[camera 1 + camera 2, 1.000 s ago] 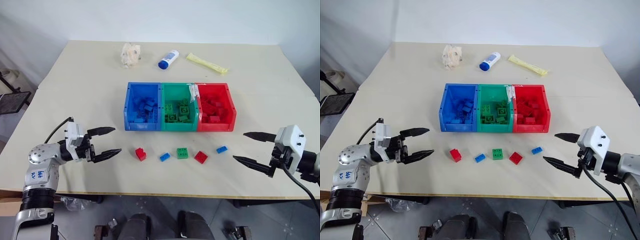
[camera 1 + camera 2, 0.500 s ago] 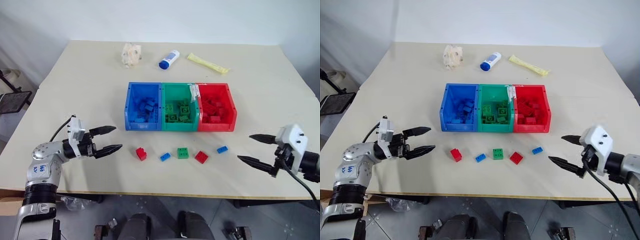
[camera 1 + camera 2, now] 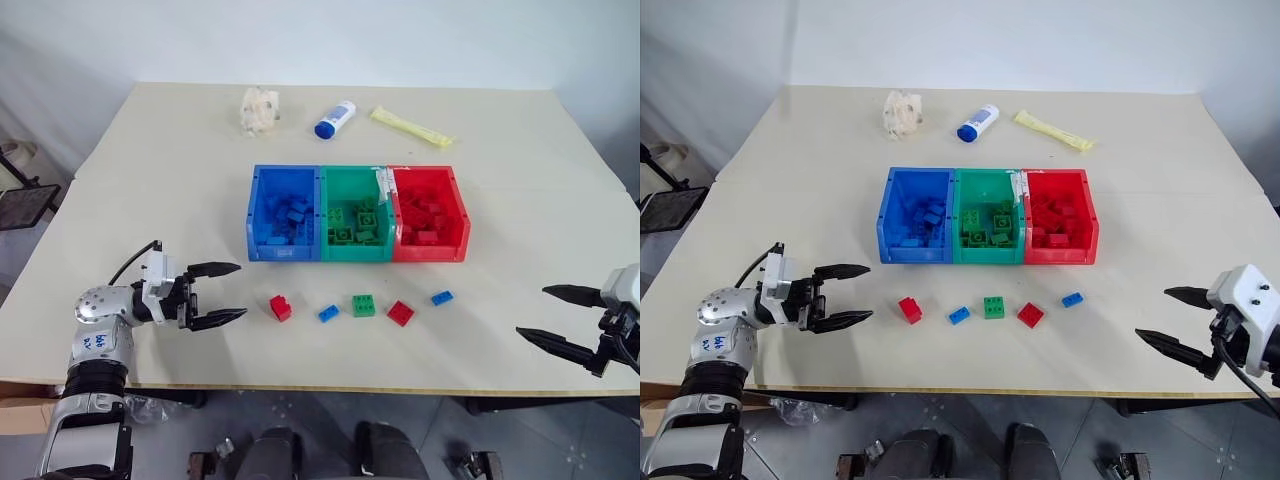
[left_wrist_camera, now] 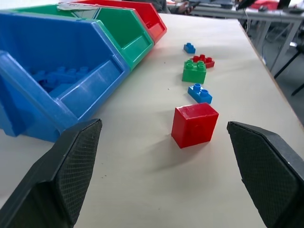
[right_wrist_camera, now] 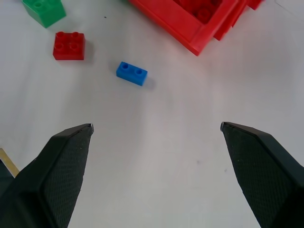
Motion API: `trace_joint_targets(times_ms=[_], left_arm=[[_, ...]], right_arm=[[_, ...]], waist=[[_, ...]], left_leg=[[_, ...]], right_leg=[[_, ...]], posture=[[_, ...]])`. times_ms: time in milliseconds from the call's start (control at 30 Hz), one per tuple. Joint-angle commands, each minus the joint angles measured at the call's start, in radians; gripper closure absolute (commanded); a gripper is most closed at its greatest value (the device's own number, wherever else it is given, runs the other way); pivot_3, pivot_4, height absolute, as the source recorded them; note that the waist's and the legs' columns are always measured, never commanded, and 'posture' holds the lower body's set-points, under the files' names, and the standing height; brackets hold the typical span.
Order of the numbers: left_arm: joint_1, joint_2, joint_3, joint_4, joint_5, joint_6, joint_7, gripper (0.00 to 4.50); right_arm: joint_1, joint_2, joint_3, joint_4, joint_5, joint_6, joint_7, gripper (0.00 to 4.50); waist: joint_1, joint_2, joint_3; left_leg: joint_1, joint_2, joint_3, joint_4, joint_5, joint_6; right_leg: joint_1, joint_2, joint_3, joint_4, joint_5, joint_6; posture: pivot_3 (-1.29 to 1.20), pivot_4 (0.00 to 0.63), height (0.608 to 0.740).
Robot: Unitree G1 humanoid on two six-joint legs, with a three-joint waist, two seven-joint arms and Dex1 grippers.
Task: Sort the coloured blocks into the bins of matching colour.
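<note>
Cream-coloured desk (image 3: 150, 180) carries three joined bins near its middle: the blue bin (image 3: 285, 213) on the robot's left, the green bin (image 3: 356, 213) in the centre and the red bin (image 3: 428, 212) on the right, each already holding bricks of its own colour. In front of the bins, towards the robot, five loose blocks lie in a rough row, all apart from one another. From left to right they are a red block (image 3: 281, 307), a small blue block (image 3: 329, 313), a green block (image 3: 364, 305), a second red block (image 3: 401, 313) and a second blue block (image 3: 442, 298).

At the far edge of the desk lie a crumpled pale wad (image 3: 260, 108), a white bottle with a blue cap (image 3: 335, 118) on its side, and a yellow packet (image 3: 411, 127).

The left tool (image 3: 222, 294) hangs just above the desk to the left of the row, its fingers spread wide and empty, pointing towards the first red block, which sits near it but apart. The right tool (image 3: 560, 318) is well to the right of the row near the desk's front right edge, likewise spread wide and holding nothing; in its wrist view the second blue block (image 5: 131, 73) lies ahead of it, beside a corner of the red bin (image 5: 190, 28).
</note>
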Motion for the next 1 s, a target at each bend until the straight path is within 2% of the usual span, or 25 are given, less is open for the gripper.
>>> trace_joint_targets(times_ms=[33,267,400,733,867,1000], left_arm=[[0.011,0.007,-0.005,-0.018,-0.012,-0.024,-0.072,0.02],[0.09,0.019,-0.018,-0.146,-0.057,0.002,-0.085,0.02],[0.163,0.026,-0.025,-0.267,-0.099,0.049,-0.076,0.02],[0.228,0.04,-0.014,-0.374,-0.121,0.099,-0.035,0.02],[0.228,0.035,-0.014,-0.383,-0.122,0.109,-0.029,0.0],[0.221,0.028,-0.018,-0.371,-0.117,0.105,-0.031,0.0]], right_arm=[[-0.047,-0.043,0.073,-0.048,0.001,0.025,0.0,0.0],[-0.246,-0.055,0.328,0.046,-0.059,0.0,0.017,0.0],[-0.432,-0.006,0.51,0.211,-0.138,-0.07,0.052,0.0],[-0.609,0.092,0.67,0.461,-0.245,-0.194,0.085,0.0],[-0.63,0.115,0.685,0.488,-0.249,-0.182,0.091,0.84],[-0.622,0.12,0.678,0.474,-0.25,-0.184,0.084,2.17]], waist=[[-0.001,0.0,0.0],[-0.004,0.0,0.0],[-0.006,0.0,0.0],[-0.007,0.0,0.0],[-0.013,0.0,0.0],[-0.013,0.0,0.0]], left_leg=[[0.0,0.0,0.0,0.0,0.0,0.0],[0.0,0.001,-0.001,0.001,0.0,-0.001],[0.0,0.0,-0.001,0.001,0.0,-0.001],[-0.001,0.0,-0.003,0.002,0.0,-0.001],[-0.001,0.0,-0.003,0.002,0.0,-0.001],[-0.001,0.0,-0.003,0.002,-0.001,-0.001]], right_leg=[[0.0,0.0,0.0,0.0,0.0,0.0],[0.0,0.0,0.0,0.0,0.0,0.0],[0.0,-0.001,0.001,0.0,0.0,0.0],[0.0,0.0,-0.001,0.0,0.0,0.0],[0.0,0.0,-0.002,0.001,0.0,0.0],[0.0,0.0,-0.002,0.001,0.0,0.0]], posture=[[0.0,0.15,0.74],[0.0,0.15,0.74],[0.0,0.15,0.74],[0.0,0.15,0.74],[0.0,0.15,0.74],[0.0,0.15,0.74]])
